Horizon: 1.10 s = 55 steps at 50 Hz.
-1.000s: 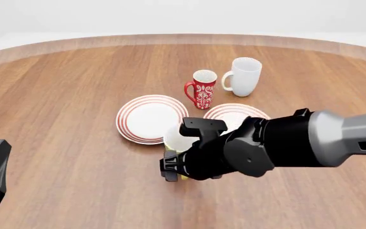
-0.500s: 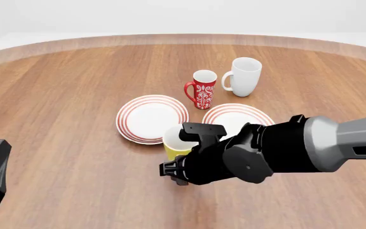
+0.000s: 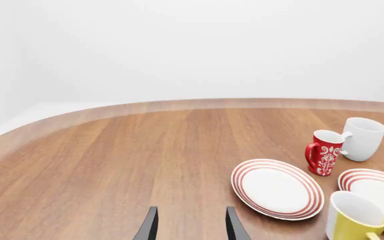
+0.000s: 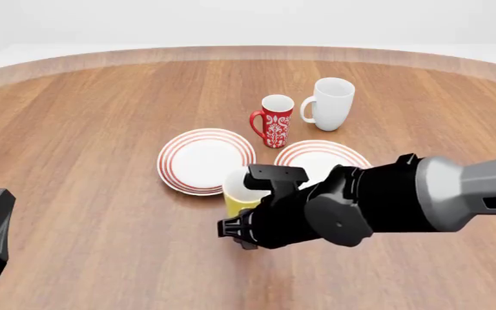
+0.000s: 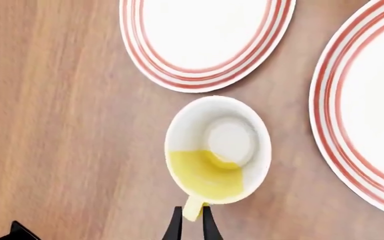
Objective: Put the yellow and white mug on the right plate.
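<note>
Pinched on the handle of the yellow and white mug (image 5: 217, 150), our right gripper (image 5: 192, 226) holds it between the left plate (image 4: 205, 159) and the right plate (image 4: 321, 155). Our left gripper (image 3: 188, 227) stands wide apart.

**Surfaces as I see them from the controls**

The table (image 4: 101, 129) I'm working over looks like brown wood with long, fine grain and a smooth satin sheen. The yellow mug (image 5: 217, 150) reads as glazed ceramic, white and smooth inside. Both plates (image 4: 206, 160) (image 4: 321, 156), the red patterned mug (image 4: 275, 121) and the white mug (image 4: 330, 103) look like the same smooth glazed ware. My right arm (image 4: 377, 206) shows matt black casing and a smooth grey sleeve.
</note>
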Motion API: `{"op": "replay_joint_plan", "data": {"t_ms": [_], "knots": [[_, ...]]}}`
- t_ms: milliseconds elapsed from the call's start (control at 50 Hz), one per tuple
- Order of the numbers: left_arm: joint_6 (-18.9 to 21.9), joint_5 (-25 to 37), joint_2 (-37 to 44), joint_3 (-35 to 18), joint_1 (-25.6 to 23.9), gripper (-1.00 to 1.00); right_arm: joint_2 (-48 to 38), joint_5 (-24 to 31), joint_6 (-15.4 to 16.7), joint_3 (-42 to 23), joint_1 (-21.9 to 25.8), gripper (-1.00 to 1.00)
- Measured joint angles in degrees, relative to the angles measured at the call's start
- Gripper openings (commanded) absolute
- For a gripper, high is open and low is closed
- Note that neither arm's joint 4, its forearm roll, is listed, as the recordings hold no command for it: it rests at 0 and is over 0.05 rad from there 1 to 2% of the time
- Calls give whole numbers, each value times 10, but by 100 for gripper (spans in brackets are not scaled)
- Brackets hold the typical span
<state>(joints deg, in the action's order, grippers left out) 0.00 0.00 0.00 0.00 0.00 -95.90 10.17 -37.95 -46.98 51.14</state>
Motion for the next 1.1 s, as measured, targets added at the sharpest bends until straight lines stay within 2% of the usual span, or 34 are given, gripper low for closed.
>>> {"op": "replay_joint_plan", "data": {"t_ms": [740, 1100], "knots": [[0, 0, 0, 0, 0, 100, 66, 37, 30, 4, -28, -100], [0, 0, 0, 0, 0, 100, 97, 58, 60, -5, -55, -100]]}}
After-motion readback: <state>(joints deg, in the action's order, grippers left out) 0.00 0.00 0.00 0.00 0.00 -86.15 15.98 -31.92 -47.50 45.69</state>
